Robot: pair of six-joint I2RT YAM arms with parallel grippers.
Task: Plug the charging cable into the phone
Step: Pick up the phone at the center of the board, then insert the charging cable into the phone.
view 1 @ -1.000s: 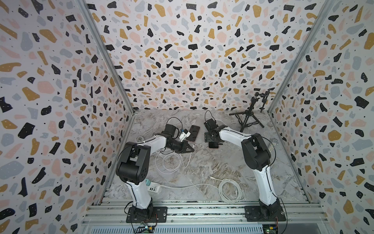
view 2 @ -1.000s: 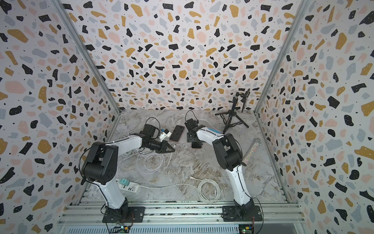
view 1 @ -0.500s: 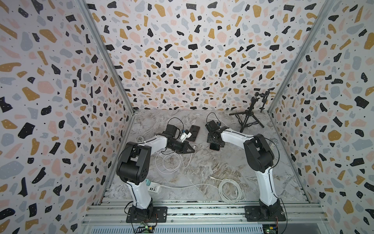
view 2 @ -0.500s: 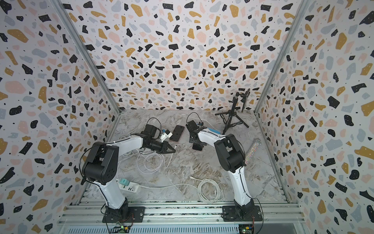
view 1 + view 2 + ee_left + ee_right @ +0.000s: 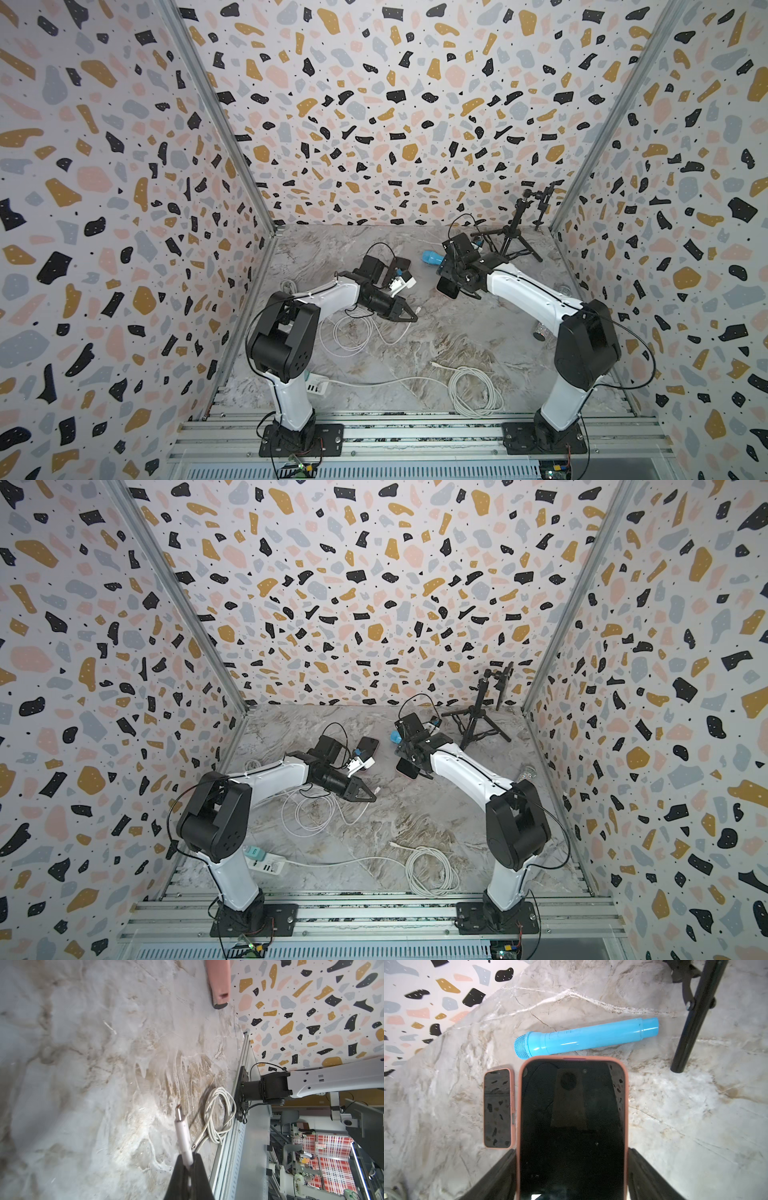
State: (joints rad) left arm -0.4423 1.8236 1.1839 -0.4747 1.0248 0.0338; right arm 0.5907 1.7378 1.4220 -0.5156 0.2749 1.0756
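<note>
My right gripper (image 5: pixel 572 1155) is shut on the phone (image 5: pixel 572 1126), a black-screened handset in a pink case, gripped across its two long sides and raised off the table. In both top views the phone (image 5: pixel 448 286) (image 5: pixel 407 767) hangs under that gripper near the middle back. My left gripper (image 5: pixel 188 1157) is shut on the white charging cable (image 5: pixel 182 1132), whose metal plug sticks out past the fingertips. In the left wrist view the phone's pink bottom edge (image 5: pixel 220 982) lies well ahead of the plug, apart from it. The left gripper (image 5: pixel 409 318) sits to the phone's left.
A second pink-cased phone (image 5: pixel 497 1108) lies flat beside a blue toy microphone (image 5: pixel 587 1036). A black tripod (image 5: pixel 513 237) stands at the back right. Loose white cable loops (image 5: pixel 353 336), a coiled cable (image 5: pixel 473 390) and a power strip (image 5: pixel 318 384) lie nearer the front.
The right arm has drawn back and swung right, carrying the phone off the table. The left gripper with the plug has crept slightly rightward and forward.
</note>
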